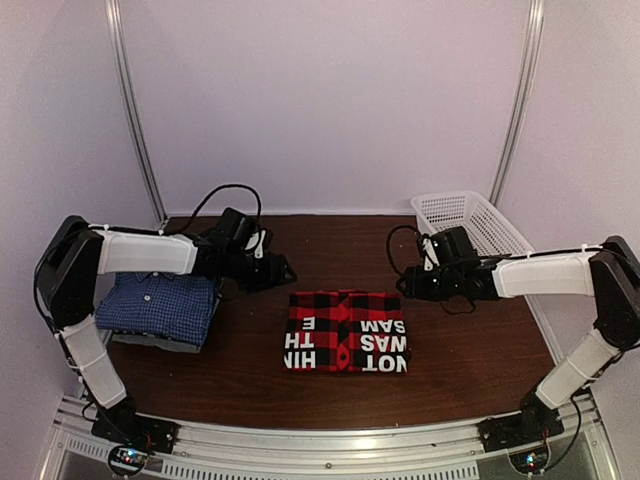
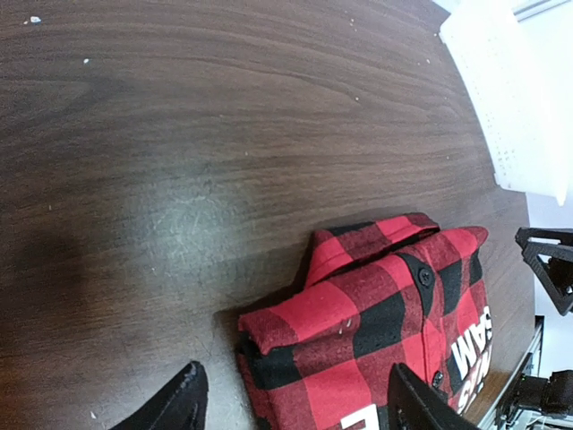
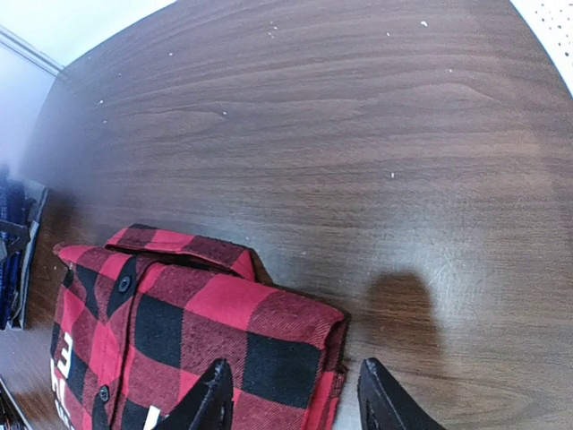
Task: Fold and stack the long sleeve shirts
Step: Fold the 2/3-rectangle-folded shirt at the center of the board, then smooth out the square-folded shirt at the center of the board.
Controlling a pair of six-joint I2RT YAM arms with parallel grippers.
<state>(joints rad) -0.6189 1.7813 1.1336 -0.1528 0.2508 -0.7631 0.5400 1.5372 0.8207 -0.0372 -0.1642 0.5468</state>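
Observation:
A red-and-black plaid long sleeve shirt [image 1: 345,330] lies folded in a rectangle at the table's middle, white lettering showing on its near half. My left gripper [image 1: 284,271] hovers just past its far left corner; in the left wrist view that gripper [image 2: 300,405] is open, its fingers apart on either side of the folded corner [image 2: 295,331]. My right gripper [image 1: 404,284] hangs by the far right corner, and in its own wrist view it [image 3: 295,400] is open over the plaid edge [image 3: 269,336]. A blue fine-checked shirt [image 1: 160,305] rests folded at the left on a grey one [image 1: 150,343].
A white mesh basket [image 1: 470,218] stands at the back right, also seen as a basket wall [image 2: 515,98] from the left wrist. Bare dark wood table [image 1: 340,250] stretches behind the plaid shirt. The shirt stack sits under the left arm's elbow.

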